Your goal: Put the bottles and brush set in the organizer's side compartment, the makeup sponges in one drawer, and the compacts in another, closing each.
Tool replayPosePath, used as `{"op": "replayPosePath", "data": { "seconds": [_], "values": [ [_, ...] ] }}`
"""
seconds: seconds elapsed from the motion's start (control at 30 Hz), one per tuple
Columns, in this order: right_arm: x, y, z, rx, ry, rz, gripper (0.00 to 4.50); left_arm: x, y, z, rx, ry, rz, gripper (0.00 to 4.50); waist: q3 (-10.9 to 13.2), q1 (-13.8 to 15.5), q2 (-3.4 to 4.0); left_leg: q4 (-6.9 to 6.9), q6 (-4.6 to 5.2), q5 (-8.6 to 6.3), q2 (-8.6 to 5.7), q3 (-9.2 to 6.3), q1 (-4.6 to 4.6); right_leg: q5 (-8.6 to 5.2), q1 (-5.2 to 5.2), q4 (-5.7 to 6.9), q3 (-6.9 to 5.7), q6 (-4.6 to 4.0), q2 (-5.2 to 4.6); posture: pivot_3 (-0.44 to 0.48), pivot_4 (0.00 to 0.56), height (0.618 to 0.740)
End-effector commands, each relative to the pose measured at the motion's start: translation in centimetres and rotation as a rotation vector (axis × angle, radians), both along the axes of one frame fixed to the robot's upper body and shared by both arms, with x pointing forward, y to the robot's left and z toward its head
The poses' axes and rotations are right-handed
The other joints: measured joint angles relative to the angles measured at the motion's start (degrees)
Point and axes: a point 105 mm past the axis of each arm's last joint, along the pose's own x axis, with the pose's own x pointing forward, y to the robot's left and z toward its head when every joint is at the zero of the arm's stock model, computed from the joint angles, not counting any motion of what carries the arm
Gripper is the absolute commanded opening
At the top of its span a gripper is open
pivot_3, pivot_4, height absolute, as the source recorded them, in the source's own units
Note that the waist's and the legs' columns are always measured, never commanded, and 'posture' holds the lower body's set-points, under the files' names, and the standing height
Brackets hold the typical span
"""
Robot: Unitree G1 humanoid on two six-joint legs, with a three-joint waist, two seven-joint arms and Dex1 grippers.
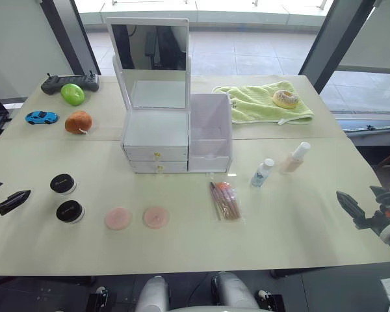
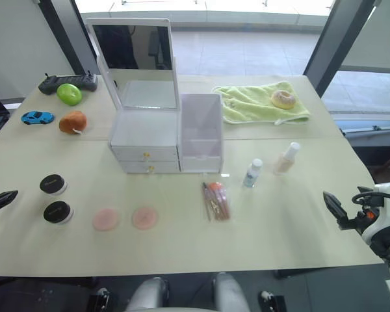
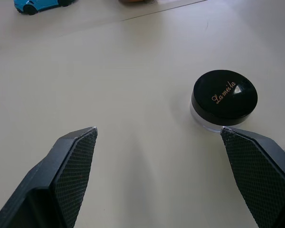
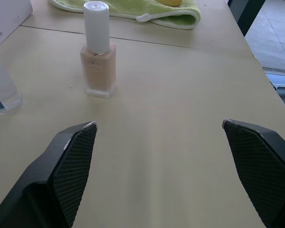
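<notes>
Both pincers gape wide and empty, my left pincer [image 3: 156,137] near the table's left edge, my right pincer [image 4: 159,130] near its right edge. Nothing is stowed yet: organizer [image 1: 175,140] drawers shut, beige bottle [image 4: 99,54] upright toward the right edge, brush set [image 1: 225,200], pink sponges [image 1: 117,218] and black-lidded compacts [image 3: 224,97] loose along the front.

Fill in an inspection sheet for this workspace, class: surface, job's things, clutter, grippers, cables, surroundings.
Surface: beige table.
Job's things: organizer, both drawers shut; two bottles, brush set, two sponges, two compacts, all lying loose on the table.
Clutter: green towel with donut, toy car, remote, green and orange objects.
Grippers: left gripper and right gripper both open, empty.
Cables: black one looped over the right arm near its gripper.
Surroundings: windows, tiled floor.
</notes>
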Motion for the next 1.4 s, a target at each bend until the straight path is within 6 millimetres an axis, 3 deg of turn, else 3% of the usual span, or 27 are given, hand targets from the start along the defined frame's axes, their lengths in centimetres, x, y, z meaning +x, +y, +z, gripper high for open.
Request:
{"op": "replayPosePath", "data": {
  "seconds": [0.03,0.3,0.37,0.5,0.63,0.7,0.93,1.03,1.17,1.4],
  "values": [
    [-0.3,-0.4,1.2,-0.030,-0.050,-0.015,4.50,0.4,0.2,0.7,0.019,-0.019,0.008,4.48,0.00,0.01,0.00,0.00,0.00,0.00,0.00,0.00,0.00,0.00,0.00,0.00,0.00,0.00,0.00,0.000,0.150,0.740],
    [-0.4,-0.3,1.2,-0.025,-0.047,-0.015,4.50,0.6,0.1,0.5,0.004,-0.019,0.010,4.48,-0.02,-0.06,-0.02,0.00,0.00,0.00,-0.01,0.00,0.00,0.00,0.01,0.01,0.00,0.00,0.01,0.000,0.150,0.740],
    [-0.3,-0.2,1.1,-0.028,-0.044,-0.014,4.50,1.3,-0.7,0.5,-0.004,-0.032,-0.021,4.48,-0.04,-0.03,-0.01,0.00,0.00,0.00,0.00,0.00,0.00,0.00,0.01,0.01,0.00,0.00,0.01,0.000,0.150,0.740],
    [1.7,1.7,1.7,-0.045,-0.047,0.059,4.50,5.4,-6.6,2.8,-0.048,-0.128,-0.242,4.48,-0.10,0.57,0.00,0.13,0.00,0.00,-0.05,0.00,0.01,0.03,0.05,0.02,0.00,0.04,-0.03,0.000,0.150,0.740],
    [3.3,4.3,2.7,-0.040,-0.067,0.170,4.50,6.8,-12.0,3.9,-0.066,-0.128,-0.460,4.48,-0.20,0.24,-0.17,0.20,0.00,0.00,-0.05,-0.02,-0.06,0.09,0.07,0.02,0.04,0.09,0.06,0.000,0.150,0.740],
    [3.7,5.7,3.0,-0.033,-0.067,0.231,4.50,6.4,-15.5,4.0,-0.079,-0.098,-0.608,4.48,-0.21,-0.13,-0.07,0.09,0.00,0.00,-0.06,0.00,-0.12,0.10,0.11,-0.01,0.11,0.04,0.06,0.000,0.150,0.740],
    [4.5,7.7,3.7,0.008,-0.077,0.274,4.50,3.0,-23.0,4.7,-0.133,-0.038,-0.938,4.48,-0.14,-0.27,0.24,0.11,0.06,-0.03,-0.04,-0.01,-0.11,-0.01,0.17,0.04,0.15,0.15,0.09,0.000,0.150,0.740],
    [5.8,7.5,3.4,0.026,-0.065,0.202,4.50,1.6,-25.7,5.5,-0.175,-0.050,-1.042,4.48,-0.13,-0.24,0.23,0.18,0.06,-0.03,-0.05,0.00,-0.07,-0.01,0.19,0.02,0.16,0.16,0.09,0.000,0.150,0.740],
    [7.2,6.8,3.1,0.063,-0.073,0.088,4.50,0.8,-27.9,6.5,-0.185,-0.080,-1.102,4.48,-0.12,0.04,0.24,0.24,0.06,-0.02,-0.06,-0.04,-0.06,-0.01,0.15,0.00,0.13,0.16,0.09,0.000,0.150,0.740],
    [9.2,6.6,2.5,0.099,-0.090,-0.050,4.50,0.6,-29.3,6.3,-0.194,-0.082,-1.110,4.48,-0.09,-0.21,0.35,0.22,0.06,-0.02,-0.09,-0.07,-0.04,0.00,0.14,-0.01,0.16,0.15,0.12,0.000,0.150,0.740]
  ]
}}
